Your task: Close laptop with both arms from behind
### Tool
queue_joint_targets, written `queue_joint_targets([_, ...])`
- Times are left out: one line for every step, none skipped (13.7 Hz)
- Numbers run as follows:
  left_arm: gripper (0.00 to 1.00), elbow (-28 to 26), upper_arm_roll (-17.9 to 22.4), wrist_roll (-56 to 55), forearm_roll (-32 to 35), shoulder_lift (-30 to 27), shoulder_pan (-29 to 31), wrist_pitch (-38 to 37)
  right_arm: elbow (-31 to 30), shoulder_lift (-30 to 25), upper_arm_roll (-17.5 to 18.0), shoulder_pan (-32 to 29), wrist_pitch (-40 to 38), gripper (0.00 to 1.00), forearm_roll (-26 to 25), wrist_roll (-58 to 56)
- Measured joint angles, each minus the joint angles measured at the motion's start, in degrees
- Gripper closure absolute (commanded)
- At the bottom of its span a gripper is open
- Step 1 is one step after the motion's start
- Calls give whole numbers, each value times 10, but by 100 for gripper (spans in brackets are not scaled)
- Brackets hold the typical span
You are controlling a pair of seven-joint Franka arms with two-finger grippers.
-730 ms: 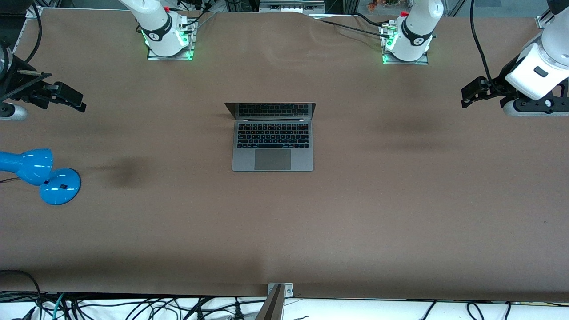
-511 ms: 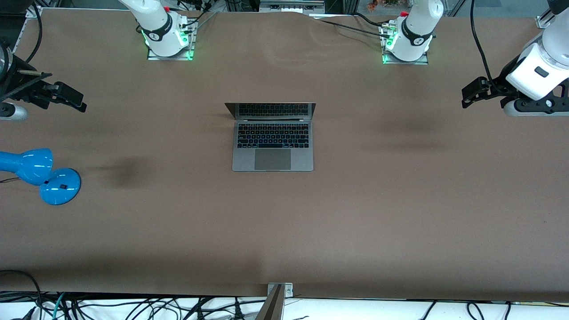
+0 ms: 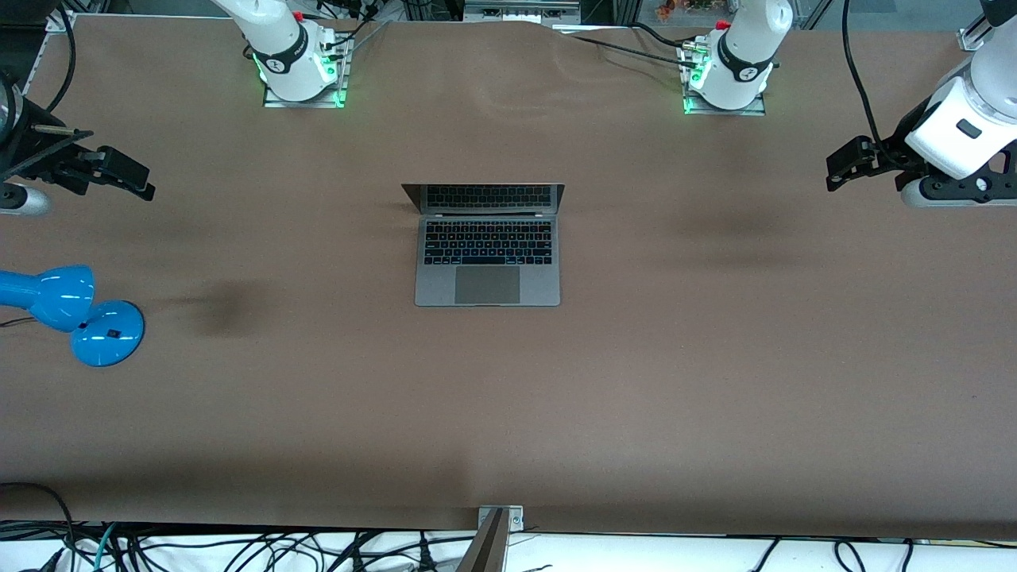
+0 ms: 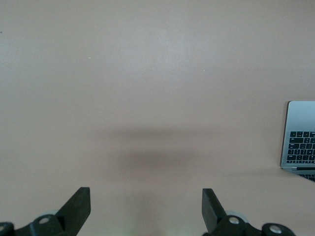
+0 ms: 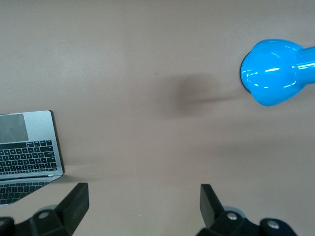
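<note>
Your laptop (image 3: 488,246) sits open in the middle of the table (image 3: 715,357), keyboard facing the front camera and screen tilted back toward the arm bases. The left gripper (image 4: 146,209) hangs over bare table toward the left arm's end, fingers (image 4: 78,204) spread wide and empty. The right gripper (image 5: 144,205) hangs over the right arm's end, fingers (image 5: 76,199) likewise apart, with the blue desk lamp (image 3: 71,314) standing close by on the table.

Both grippers are well apart from the lid. If one arm reaches it ahead of the other, you risk twisting the hinge or skidding the laptop toward the front camera. Pushing too low on the lid could tip the whole machine instead of folding it. Watch the lamp when the right arm swings.

No brand mark or legible writing shows; the key legends are too small to read.
</note>
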Motion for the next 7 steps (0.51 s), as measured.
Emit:
queue_joint_targets([0, 2, 1, 0, 0, 0, 0, 0, 0, 0, 0, 0, 0, 0, 0, 0])
queue_joint_targets([0, 5, 1, 0, 0, 0, 1, 0, 0, 0, 0, 0, 0, 0, 0, 0])
queue_joint_targets([0, 6, 1, 0, 0, 0, 1, -1, 0, 0, 0, 0, 0, 0, 0, 0])
queue_joint_targets([0, 6, 1, 0, 0, 1, 1, -2, 0, 0, 0, 0, 0, 0, 0, 0])
queue_joint_targets([0, 6, 1, 0, 0, 3, 1, -3, 0, 0, 0, 0, 0, 0, 0, 0])
queue_joint_targets([0, 6, 1, 0, 0, 5, 1, -3, 0, 0, 0, 0, 0, 0, 0, 0])
queue_joint_targets([0, 6, 1, 0, 0, 8, 1, -3, 0, 0, 0, 0, 0, 0, 0, 0])
